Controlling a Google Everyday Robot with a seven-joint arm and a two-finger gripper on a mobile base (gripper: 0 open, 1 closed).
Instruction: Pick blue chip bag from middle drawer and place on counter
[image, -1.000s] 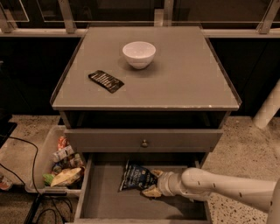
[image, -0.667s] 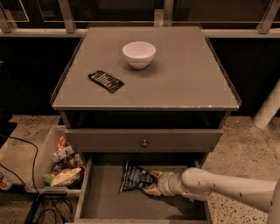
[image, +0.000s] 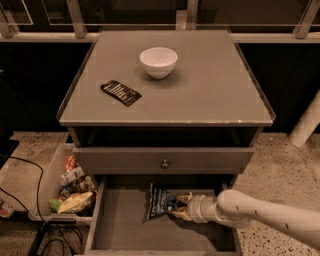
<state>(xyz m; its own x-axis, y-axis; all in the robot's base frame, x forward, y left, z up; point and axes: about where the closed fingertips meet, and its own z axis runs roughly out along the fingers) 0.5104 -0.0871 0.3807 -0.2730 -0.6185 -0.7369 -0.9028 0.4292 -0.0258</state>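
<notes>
grey matte square counter (image: 210, 95) tops the cabinet; below it the wide shallow grey middle drawer (image: 125, 225) stands pulled out, with a shut grey drawer front with a small round knob (image: 165, 160) just above its back half; the robot's pale tubular arm (image: 270, 217) reaches in from the right, over the drawer's right wall; a round white bowl (image: 158, 61) sits toward the back of the counter, and a flat black packet with white print (image: 121, 93) lies to its front left; the crinkly dark navy-blue chip bag (image: 160, 201) lies on the drawer floor near the back; the gripper (image: 181, 207) is at the bag's right edge, touching it, and it has closed on the bag.

my worries: a hold on the edge alone may slip off the crinkly film; a lift straight up would likely strike the knobbed front overhead; a careless set-down could nudge the bowl or packet.
</notes>
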